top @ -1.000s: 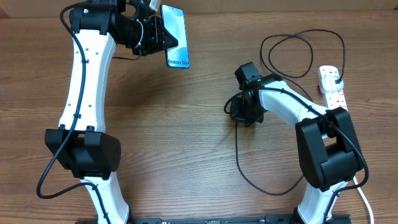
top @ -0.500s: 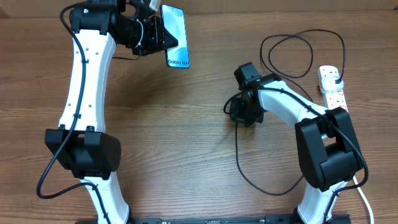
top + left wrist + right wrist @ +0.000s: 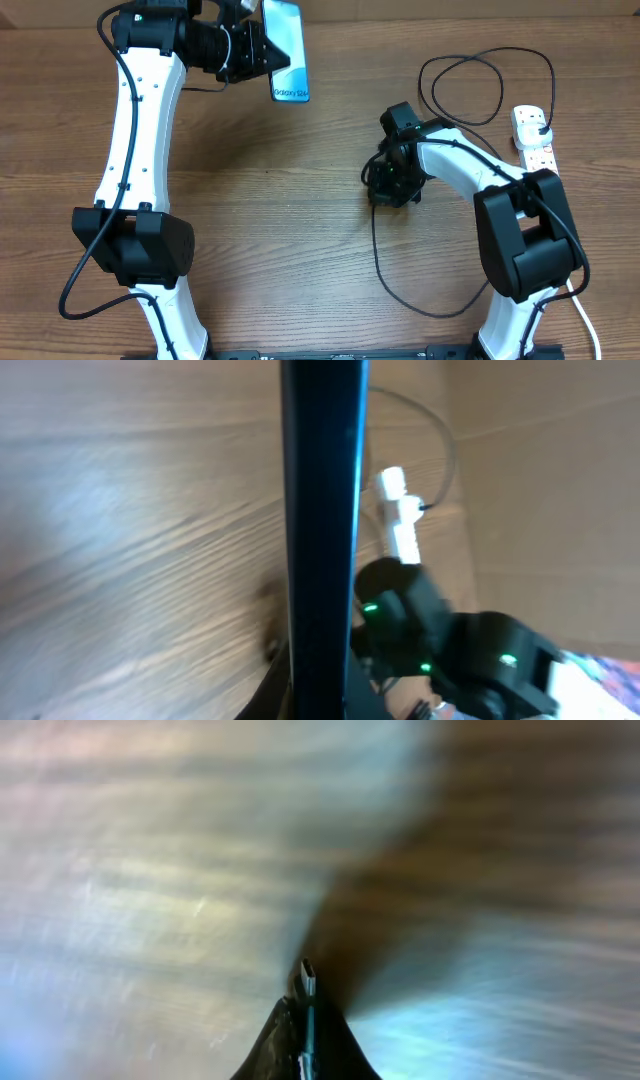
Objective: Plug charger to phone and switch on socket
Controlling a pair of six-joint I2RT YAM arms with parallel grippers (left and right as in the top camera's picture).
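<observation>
moved: since a sec ago the phone (image 3: 288, 50) has swung a bit toward the table's (image 3: 300, 260) far edge and tilted. The right gripper (image 3: 390, 188) rose a little and its jaws closed, pulling the slack of the charger (image 3: 377, 250) slightly left.
left gripper (image 3: 268, 55): clamped on the phone, holding it up off the table by the far edge, left of middle.
phone axis: long side runs roughly far-to-near, "Galaxy S24+" end toward the near edge. It's edge-on in the left wrist view.
right gripper: closed on the connector tip (image 3: 308, 975) afaict. The wrist view is v blurry, but a small tip pokes out past the pinched fingers. It sits mid-table, right of centre.
charger: the rest trails toward the near edge, then loops back up to the far right corner.
socket (image 3: 533, 140): by the right edge, black plug (image 3: 541, 126) looks seated already. Switch prob not flipped yet.
key relation: the phone lies far + left of the right gripper, well apart, with its near end the closer one. IMO the tip has to travel that way and line up w/ the phone's long axis.
</observation>
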